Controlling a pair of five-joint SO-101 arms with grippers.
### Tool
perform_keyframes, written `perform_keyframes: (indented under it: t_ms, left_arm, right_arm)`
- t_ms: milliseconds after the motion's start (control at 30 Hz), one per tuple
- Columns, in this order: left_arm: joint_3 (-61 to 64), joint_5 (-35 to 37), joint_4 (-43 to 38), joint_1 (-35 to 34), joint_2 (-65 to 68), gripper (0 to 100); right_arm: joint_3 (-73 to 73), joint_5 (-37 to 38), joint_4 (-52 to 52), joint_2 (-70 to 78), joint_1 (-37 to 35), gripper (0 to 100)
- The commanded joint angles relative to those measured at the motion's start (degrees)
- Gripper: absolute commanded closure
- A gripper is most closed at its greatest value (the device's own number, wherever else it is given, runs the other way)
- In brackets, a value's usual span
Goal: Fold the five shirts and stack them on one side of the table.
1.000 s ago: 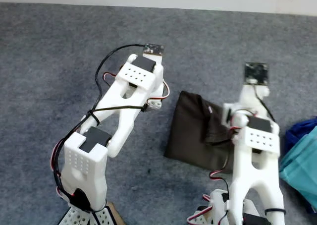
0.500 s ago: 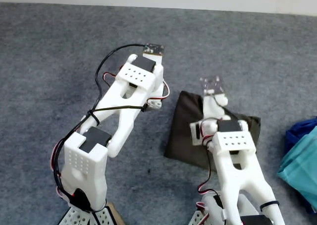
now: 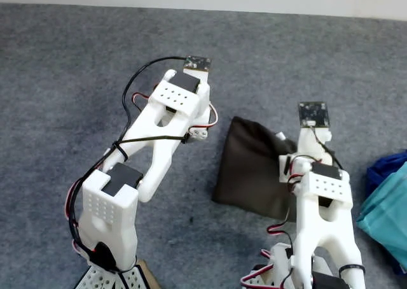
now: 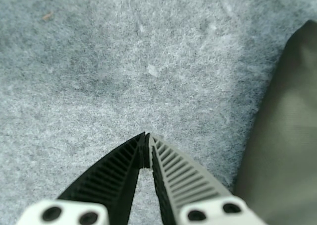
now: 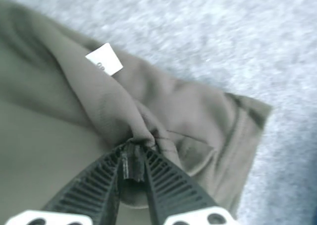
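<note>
Pinching a bunched fold of the dark shirt (image 5: 163, 101), the right jaws grip it; the left jaws hang clenched and empty just beside its edge.

Dark brown shirt (image 3: 248, 168), grey table (image 3: 63, 79)

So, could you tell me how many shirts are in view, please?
3: a dark brown shirt in the middle; a blue shirt and a teal shirt at the high view's right edge. Others may lie hidden.
</note>
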Motion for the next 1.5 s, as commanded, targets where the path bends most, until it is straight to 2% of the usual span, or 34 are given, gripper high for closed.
perform_keyframes:
  t_ms: [0, 267, 400, 467, 667, 833, 967, 1067, 1267, 1467]
  left_arm:
    - [-0.22, -0.62, -0.53, 0.48, -3.30, 99]
    - [-0.13, -0.62, -0.53, 0.57, -3.30, 99]
    - [-0.13, -0.62, -0.53, 0.57, -3.21, 99]
    - [-0.13, -0.62, -0.62, 0.57, -3.21, 99]
    - [0.40, -0.62, -2.37, -0.13, -3.21, 99]
    - [1.71, -0.62, -4.40, -0.13, -3.21, 99]
    - [1.71, -0.62, -4.31, -0.13, -3.21, 99]
    - [1.71, -0.62, -4.31, -0.13, -3.21, 99]
    - [1.71, -0.62, -4.31, -0.13, -3.21, 99]
    - [1.71, -0.62, -4.22, -0.13, -3.21, 99]
  right_arm:
    - [-3.56, 1.32, -1.71, 0.04, 3.21, 99.2]
    - [-9.89, 1.32, -5.58, 0.92, 7.96, 99.2]
    - [-13.67, 1.14, -5.49, 7.16, 10.42, 99.2]
    - [-15.69, 0.97, -2.24, 9.36, 10.15, 99.2]
    - [-16.84, -2.20, 12.79, 1.89, -0.75, 99.2]
    - [-7.34, -4.75, 16.04, -14.02, -10.24, 99.2]
    - [-0.66, -5.10, 17.71, -23.16, -12.70, 99.2]
    - [1.19, -4.66, 19.21, -23.52, -12.70, 99.2]
    - [0.84, -4.66, 17.98, -12.88, -12.44, 99.2]
    - [0.22, -3.08, 4.88, -1.80, -6.55, 99.2]
